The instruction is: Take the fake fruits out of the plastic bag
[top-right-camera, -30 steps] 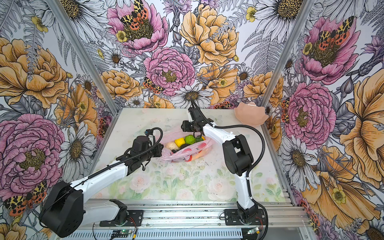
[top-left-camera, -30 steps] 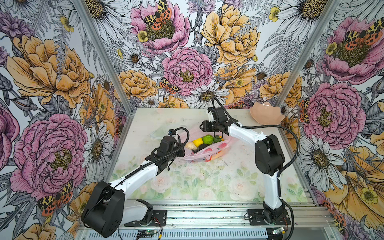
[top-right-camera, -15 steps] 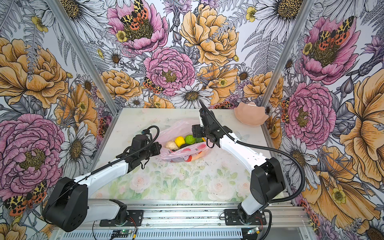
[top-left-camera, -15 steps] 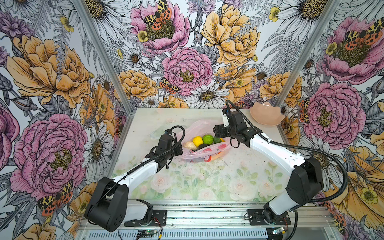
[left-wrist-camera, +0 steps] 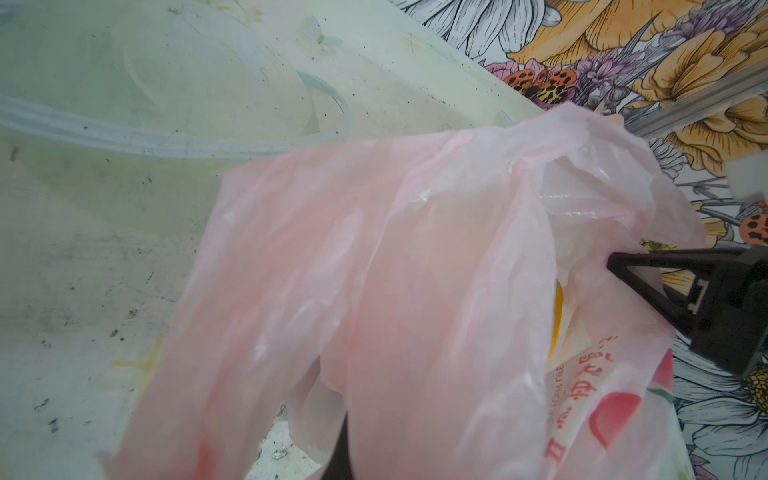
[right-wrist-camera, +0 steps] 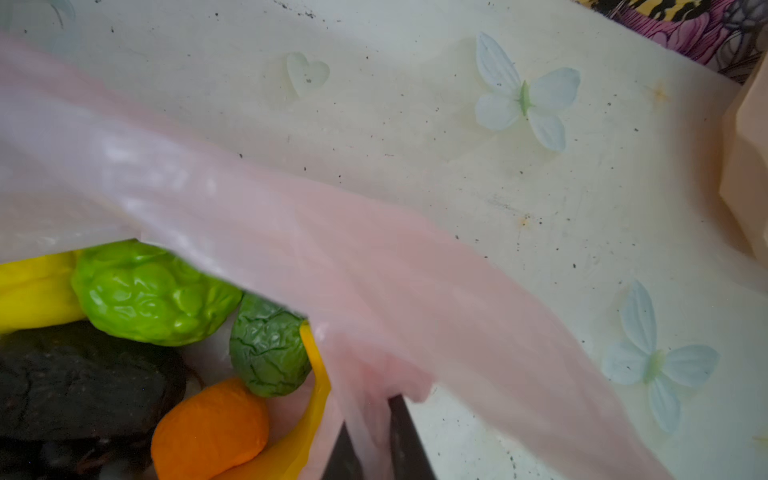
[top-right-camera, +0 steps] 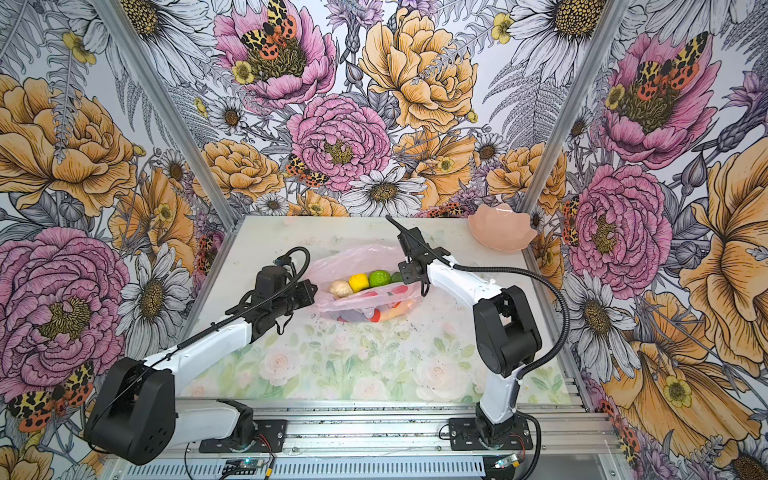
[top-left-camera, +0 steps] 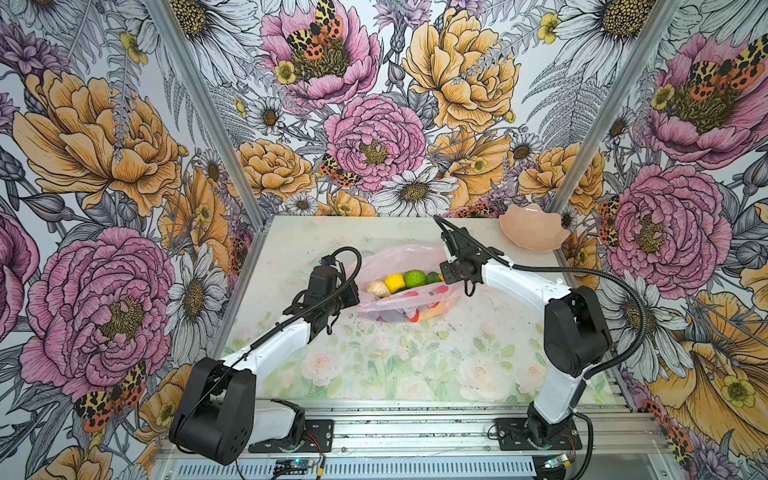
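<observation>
Right wrist view: right hand (right-wrist-camera: 372, 440) closing on bag (right-wrist-camera: 291, 216) rim, fruits (right-wrist-camera: 153, 293) just inside. In a top view left hand (top-left-camera: 355, 296) clamps the opposite end. Mouth stretched left-right, between desk (top-left-camera: 374, 374) centre and back edge. Fruits sit between the hands; one hand must release, I reckon.
</observation>
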`<state>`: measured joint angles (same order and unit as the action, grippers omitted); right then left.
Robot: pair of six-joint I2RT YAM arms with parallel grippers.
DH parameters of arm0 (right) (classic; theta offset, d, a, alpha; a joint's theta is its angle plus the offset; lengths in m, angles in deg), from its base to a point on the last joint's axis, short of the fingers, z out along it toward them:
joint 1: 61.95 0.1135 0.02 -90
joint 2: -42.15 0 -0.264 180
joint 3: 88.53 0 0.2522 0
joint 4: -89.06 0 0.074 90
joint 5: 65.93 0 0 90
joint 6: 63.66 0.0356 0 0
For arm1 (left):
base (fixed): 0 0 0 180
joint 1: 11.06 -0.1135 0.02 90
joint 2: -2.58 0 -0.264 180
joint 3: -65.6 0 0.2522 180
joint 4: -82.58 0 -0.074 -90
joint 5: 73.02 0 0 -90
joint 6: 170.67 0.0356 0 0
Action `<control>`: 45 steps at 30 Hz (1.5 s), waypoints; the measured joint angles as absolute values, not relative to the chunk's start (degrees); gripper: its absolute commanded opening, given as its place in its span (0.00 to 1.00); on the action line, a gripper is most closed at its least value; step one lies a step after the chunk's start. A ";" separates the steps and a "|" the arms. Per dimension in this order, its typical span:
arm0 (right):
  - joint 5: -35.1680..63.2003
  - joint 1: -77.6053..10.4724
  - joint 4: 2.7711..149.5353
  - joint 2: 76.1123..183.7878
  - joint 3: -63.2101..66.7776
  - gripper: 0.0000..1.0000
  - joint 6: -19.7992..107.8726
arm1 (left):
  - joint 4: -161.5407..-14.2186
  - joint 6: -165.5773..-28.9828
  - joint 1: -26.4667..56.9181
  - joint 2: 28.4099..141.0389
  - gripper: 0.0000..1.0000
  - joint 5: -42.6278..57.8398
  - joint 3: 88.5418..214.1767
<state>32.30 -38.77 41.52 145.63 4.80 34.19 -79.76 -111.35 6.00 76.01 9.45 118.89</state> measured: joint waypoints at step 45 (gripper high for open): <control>-4.42 -56.19 67.14 138.59 -9.60 0.72 58.78 | -82.97 -119.24 0.53 84.14 0.00 2.50 121.27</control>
<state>-4.42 -56.19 67.14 138.59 -9.60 58.78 -82.97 -119.24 0.53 84.14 2.50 121.27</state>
